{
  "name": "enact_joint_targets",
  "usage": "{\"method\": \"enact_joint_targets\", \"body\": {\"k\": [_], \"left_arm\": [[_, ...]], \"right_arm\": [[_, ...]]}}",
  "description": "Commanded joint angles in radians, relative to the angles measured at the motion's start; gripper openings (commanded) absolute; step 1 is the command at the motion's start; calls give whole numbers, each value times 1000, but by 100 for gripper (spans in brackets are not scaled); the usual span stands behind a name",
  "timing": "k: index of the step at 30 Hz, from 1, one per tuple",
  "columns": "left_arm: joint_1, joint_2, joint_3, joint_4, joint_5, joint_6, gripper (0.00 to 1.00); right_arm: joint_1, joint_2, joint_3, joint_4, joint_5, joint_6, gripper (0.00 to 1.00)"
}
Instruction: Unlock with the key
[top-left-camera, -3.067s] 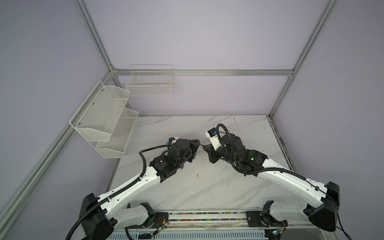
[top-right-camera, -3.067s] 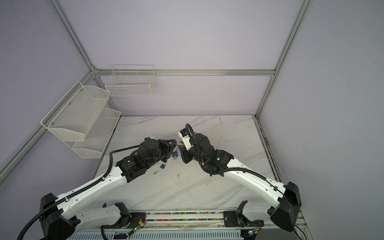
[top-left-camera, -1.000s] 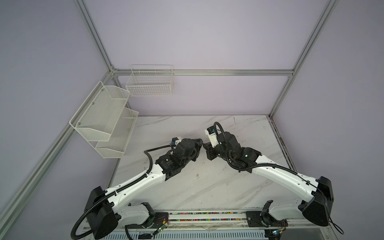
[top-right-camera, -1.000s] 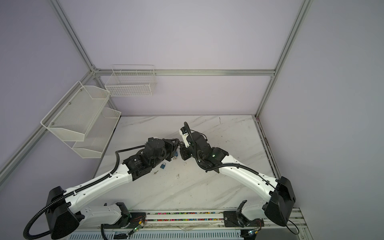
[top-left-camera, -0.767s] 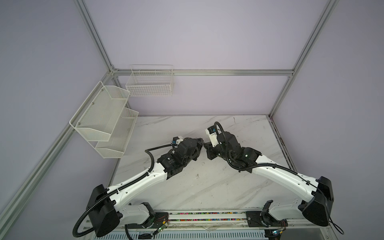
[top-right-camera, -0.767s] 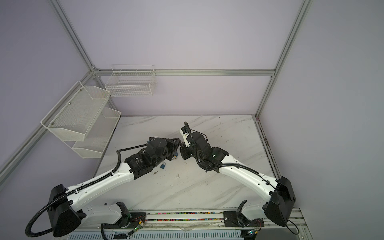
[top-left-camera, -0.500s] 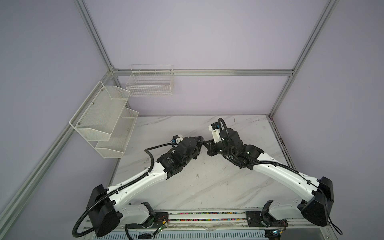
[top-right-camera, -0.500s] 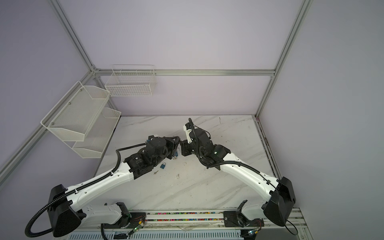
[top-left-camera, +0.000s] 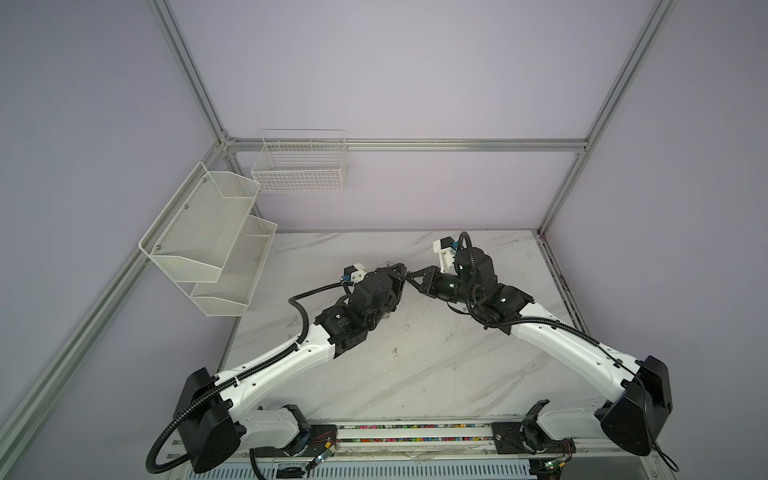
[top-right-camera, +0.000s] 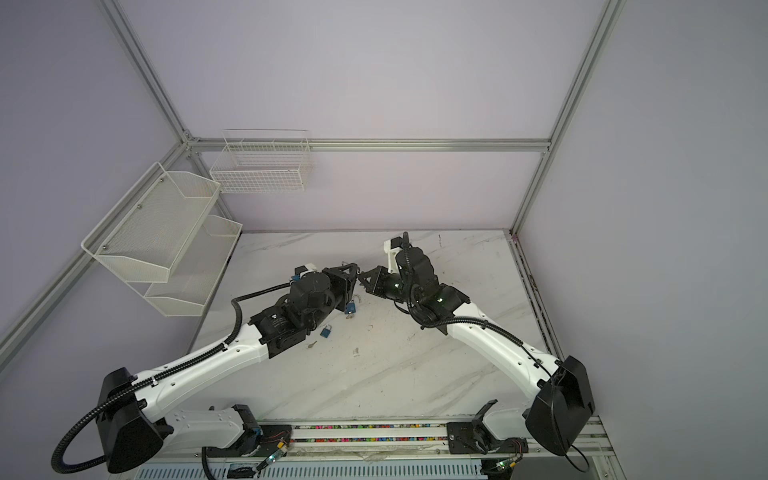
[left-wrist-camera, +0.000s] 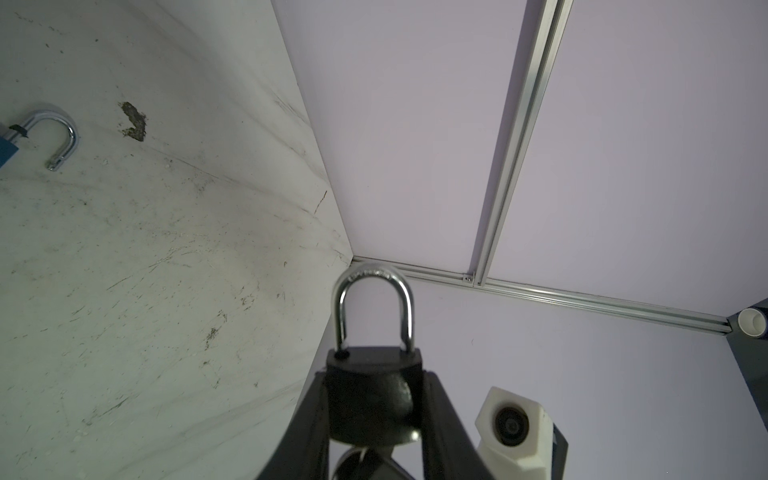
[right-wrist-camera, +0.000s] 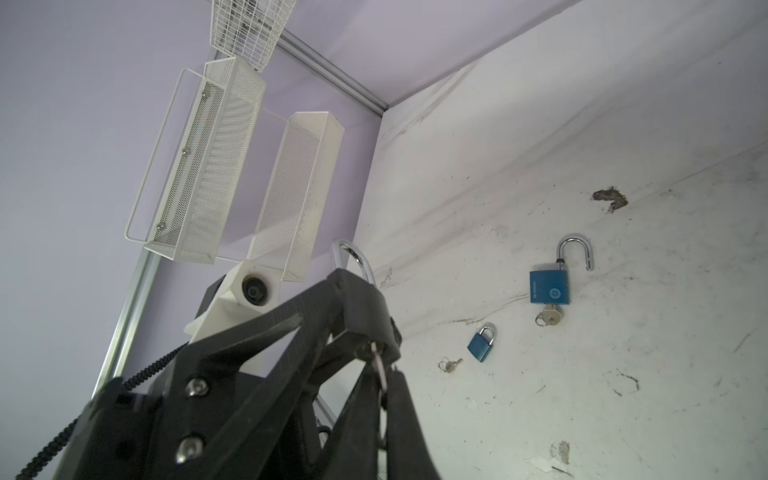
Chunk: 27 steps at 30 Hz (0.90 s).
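In both top views, the arms meet tip to tip above the desk (top-left-camera: 415, 374). Left wrist: left jaws grip the black padlock (left-wrist-camera: 370, 399), shackle shut. Right wrist: right jaws pinch the key (right-wrist-camera: 379, 368) at the padlock's base.

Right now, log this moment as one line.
left end effector: holds black padlock, shackle closed | right end effector: shut on key at padlock base | table: open blue padlock, small shut blue padlock
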Motion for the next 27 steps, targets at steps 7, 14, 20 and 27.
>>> {"method": "enact_joint_targets", "body": {"k": [7, 14, 20, 27], "left_arm": [[-38, -57, 44, -49, 126, 108, 0], [-27, -88, 107, -134, 75, 221, 0], [17, -147, 123, -203, 38, 439, 0], [39, -237, 98, -223, 42, 992, 0]], "right_arm": [[18, -35, 32, 97, 29, -104, 0], [20, -71, 29, -15, 120, -221, 30], [18, -115, 54, -112, 140, -337, 47], [17, -155, 118, -270, 194, -412, 63]]}}
